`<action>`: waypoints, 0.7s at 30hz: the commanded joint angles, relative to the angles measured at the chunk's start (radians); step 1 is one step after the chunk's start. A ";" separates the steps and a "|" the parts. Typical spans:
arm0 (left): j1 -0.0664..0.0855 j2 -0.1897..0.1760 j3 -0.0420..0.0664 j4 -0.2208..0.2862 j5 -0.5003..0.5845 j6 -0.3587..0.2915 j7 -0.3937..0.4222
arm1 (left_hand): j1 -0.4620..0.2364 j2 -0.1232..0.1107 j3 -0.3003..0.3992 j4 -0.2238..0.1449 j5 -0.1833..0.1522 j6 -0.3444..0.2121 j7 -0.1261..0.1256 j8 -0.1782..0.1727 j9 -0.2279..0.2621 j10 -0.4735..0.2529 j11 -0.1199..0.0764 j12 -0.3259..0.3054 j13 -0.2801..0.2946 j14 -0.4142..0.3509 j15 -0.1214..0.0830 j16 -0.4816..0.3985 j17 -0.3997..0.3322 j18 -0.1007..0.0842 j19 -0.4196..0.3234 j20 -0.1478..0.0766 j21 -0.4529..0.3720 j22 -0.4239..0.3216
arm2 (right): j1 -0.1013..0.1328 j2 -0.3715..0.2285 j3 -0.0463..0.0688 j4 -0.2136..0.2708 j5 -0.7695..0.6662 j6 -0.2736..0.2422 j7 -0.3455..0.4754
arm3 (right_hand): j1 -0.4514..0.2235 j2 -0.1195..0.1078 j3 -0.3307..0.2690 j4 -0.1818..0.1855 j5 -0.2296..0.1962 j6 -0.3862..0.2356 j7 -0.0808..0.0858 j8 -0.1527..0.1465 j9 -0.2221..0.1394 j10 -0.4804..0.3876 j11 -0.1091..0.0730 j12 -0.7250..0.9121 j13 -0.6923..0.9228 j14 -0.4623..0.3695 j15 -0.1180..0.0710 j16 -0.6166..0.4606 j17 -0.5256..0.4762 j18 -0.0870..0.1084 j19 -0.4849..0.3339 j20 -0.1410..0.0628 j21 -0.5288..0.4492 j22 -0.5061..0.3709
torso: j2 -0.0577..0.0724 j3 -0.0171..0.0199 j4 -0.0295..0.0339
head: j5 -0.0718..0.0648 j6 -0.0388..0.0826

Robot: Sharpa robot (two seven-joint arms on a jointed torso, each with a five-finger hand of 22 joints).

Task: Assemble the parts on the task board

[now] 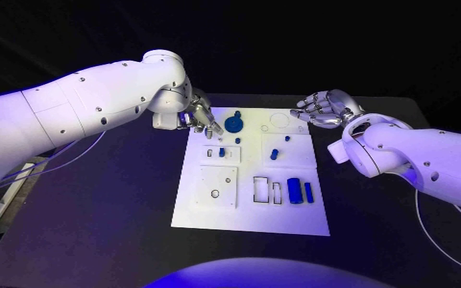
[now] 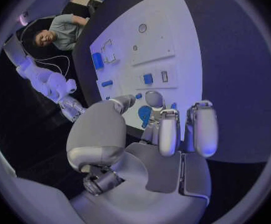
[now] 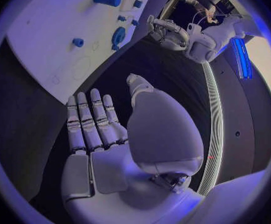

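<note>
So from where I'm standing: the left hand (image 1: 199, 119) is hovering over the far left corner of the board (image 1: 252, 218), fingers pointing down and apart, nothing held as far as I can see. Its fingertips are well above the board, not touching the round blue part (image 1: 235, 125) near the far edge. The wrist camera has that same disc (image 2: 145, 115) peeking out right behind the fingers (image 2: 167, 132).

Moving across the board: a small blue piece (image 1: 222, 151) stands in the left inset plate, two more small ones on the right plate, and nearer the robot two longer blue blocks (image 1: 295, 190) lie side by side next to some empty rectangular slots.

Over on the right, the right hand (image 1: 324, 109) is loosely open and empty, hanging off the far right corner of the board, well clear of any parts.

My guess is it's at the reach-and-grasp step for that round part. Next move needs the left fingers to close cleanly on the disc, then carry it to whatever recess matches, probably one of the circle outlines at the far right.

No brand names, labels or writing I can read anywhere.
</note>
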 commanded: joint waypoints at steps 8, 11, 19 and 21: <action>0.005 0.011 0.001 -0.058 -0.031 -0.115 0.009 | -0.002 0.017 -0.057 0.008 -0.129 -0.014 0.010 -0.063 -0.081 -0.023 0.014 -0.021 -0.040 0.092 0.017 -0.007 0.214 -0.004 0.024 0.015 -0.009 0.182 | -0.002 0.002 0.000 -0.008 -0.004 0.015 0.009 | -0.010 0.000 -0.006 0.000 0.003 -0.009 0.096 0.006 -0.001 0.001 0.005 -0.004 -0.001 -0.008 0.002 -0.006 -0.001 -0.014 -0.007 0.001 -0.007 -0.001 | 0.004 -0.0003 -0.0018 | 0.006 0.011; 0.004 0.016 0.001 -0.067 -0.039 -0.122 0.013 | -0.013 0.021 -0.067 0.008 -0.122 -0.015 0.011 -0.066 -0.088 -0.022 0.014 -0.018 -0.037 0.092 0.018 -0.006 0.215 -0.004 0.024 0.016 -0.010 0.182 | -0.002 0.002 0.000 -0.011 -0.004 0.015 0.010 | -0.010 0.001 -0.006 0.000 0.003 -0.009 0.096 0.007 -0.001 0.001 0.005 -0.004 -0.001 -0.008 0.002 -0.006 -0.001 -0.015 -0.007 0.001 -0.006 -0.002 | 0.004 -0.0006 -0.0019 | 0.007 0.013; -0.004 0.053 -0.005 -0.128 -0.076 -0.109 0.017 | 0.013 0.033 -0.080 0.003 -0.049 0.006 0.008 -0.058 -0.108 -0.021 0.012 -0.010 -0.030 0.093 0.016 -0.004 0.217 -0.004 0.026 0.015 -0.009 0.184 | -0.002 0.004 0.000 -0.009 -0.004 0.015 0.010 | -0.010 0.001 -0.006 0.000 0.003 -0.009 0.096 0.007 -0.001 0.001 0.005 -0.004 -0.001 -0.008 0.002 -0.006 -0.001 -0.015 -0.007 0.001 -0.006 -0.002 | 0.006 -0.0010 -0.0021 | 0.009 0.017; -0.007 0.061 -0.008 -0.143 -0.080 -0.104 0.018 | 0.024 0.033 -0.080 0.002 -0.036 0.008 0.008 -0.057 -0.113 -0.022 0.012 -0.009 -0.029 0.093 0.016 -0.003 0.218 -0.004 0.025 0.014 -0.011 0.183 | -0.002 0.004 0.000 -0.008 -0.004 0.015 0.010 | -0.010 0.001 -0.006 0.000 0.003 -0.009 0.096 0.007 -0.001 0.001 0.005 -0.004 -0.001 -0.008 0.002 -0.006 -0.001 -0.015 -0.007 0.001 -0.006 -0.002 | 0.006 -0.0009 -0.0028 | 0.009 0.017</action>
